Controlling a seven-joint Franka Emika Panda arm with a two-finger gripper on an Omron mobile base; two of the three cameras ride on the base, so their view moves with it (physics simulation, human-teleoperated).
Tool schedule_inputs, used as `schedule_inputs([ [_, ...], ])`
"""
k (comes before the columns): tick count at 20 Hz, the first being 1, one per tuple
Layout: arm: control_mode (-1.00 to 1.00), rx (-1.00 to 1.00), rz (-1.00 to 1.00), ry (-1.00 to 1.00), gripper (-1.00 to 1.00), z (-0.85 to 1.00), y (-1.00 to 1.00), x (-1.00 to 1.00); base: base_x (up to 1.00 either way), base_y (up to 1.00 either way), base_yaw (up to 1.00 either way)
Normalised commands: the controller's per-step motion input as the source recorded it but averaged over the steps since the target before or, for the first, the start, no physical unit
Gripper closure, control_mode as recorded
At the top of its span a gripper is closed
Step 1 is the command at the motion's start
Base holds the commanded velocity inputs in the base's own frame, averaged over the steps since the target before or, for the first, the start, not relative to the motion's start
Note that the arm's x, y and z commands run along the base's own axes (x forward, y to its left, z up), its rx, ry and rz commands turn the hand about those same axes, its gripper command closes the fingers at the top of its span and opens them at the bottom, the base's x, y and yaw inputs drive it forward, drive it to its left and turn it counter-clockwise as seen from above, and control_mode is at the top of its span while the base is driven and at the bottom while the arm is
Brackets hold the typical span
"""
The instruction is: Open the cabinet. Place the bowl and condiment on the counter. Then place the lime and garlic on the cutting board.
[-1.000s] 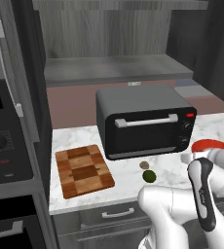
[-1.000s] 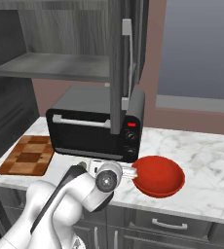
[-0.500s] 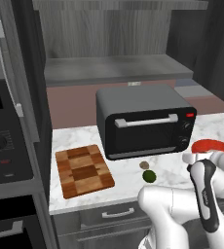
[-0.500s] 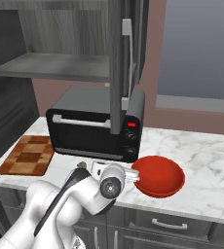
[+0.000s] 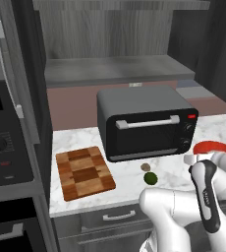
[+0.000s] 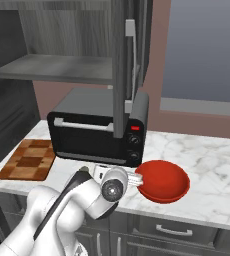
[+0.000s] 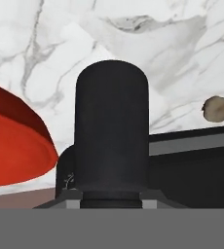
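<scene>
Hand view, tool [image 7: 112, 202] clamped on near-black round-topped condiment [image 7: 112, 131], red bowl [image 7: 14, 146] beside

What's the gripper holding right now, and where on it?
The gripper is shut on the dark condiment bottle, gripping it at its lower end, near the base.
</scene>
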Motion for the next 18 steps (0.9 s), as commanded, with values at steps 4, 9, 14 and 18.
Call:
schedule_inputs([
  [4,-1.0,-0.12,0.0,-0.03,1.0,-0.11,0.19,0.0,0.0,0.0,0.0],
  [9,-1.0,-0.04,0.0,0.0,1.0,-0.02,0.07,0.0,0.0,0.0,0.0],
  [14,-1.0,0.0,0.0,0.0,-1.0,0.0,0.0,0.0,0.0,0.0,0.0],
  [18,-1.0,0.0,0.0,0.0,-1.0,0.0,0.0,0.0,0.0,0.0,0.0],
])
